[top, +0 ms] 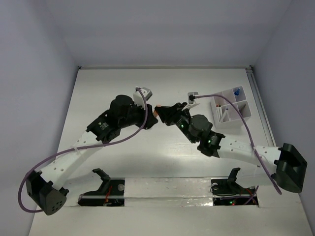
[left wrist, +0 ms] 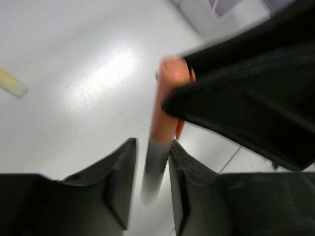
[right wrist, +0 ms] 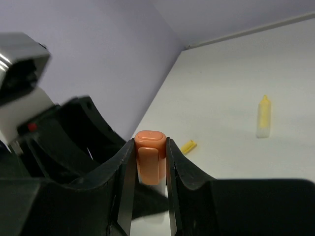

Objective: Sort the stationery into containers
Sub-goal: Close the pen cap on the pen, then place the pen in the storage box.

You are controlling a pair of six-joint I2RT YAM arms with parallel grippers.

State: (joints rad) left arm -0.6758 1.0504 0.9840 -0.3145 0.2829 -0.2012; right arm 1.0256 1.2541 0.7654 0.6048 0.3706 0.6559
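Our right tool (right wrist: pixel 149 147) is clamped on the orange cap (right wrist: pixel 150 164), held above the counter (top: pixel 197 78) between the arms. Our left tool (left wrist: pixel 153 144) sits narrow around the grey barrel (left wrist: pixel 155 167) below it; blur hides whether it pinches. We judge the piece light, stiff and slick, best gripped across the barrel. The white organizer box (top: pixel 244 109) stands right, near the counter's edge, with open room between. A yellowish stick (right wrist: pixel 264 117) lies well apart.

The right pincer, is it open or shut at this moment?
Shut on the orange cap. In the right wrist view both fingers of the right pincer press against its sides, with no gap visible.
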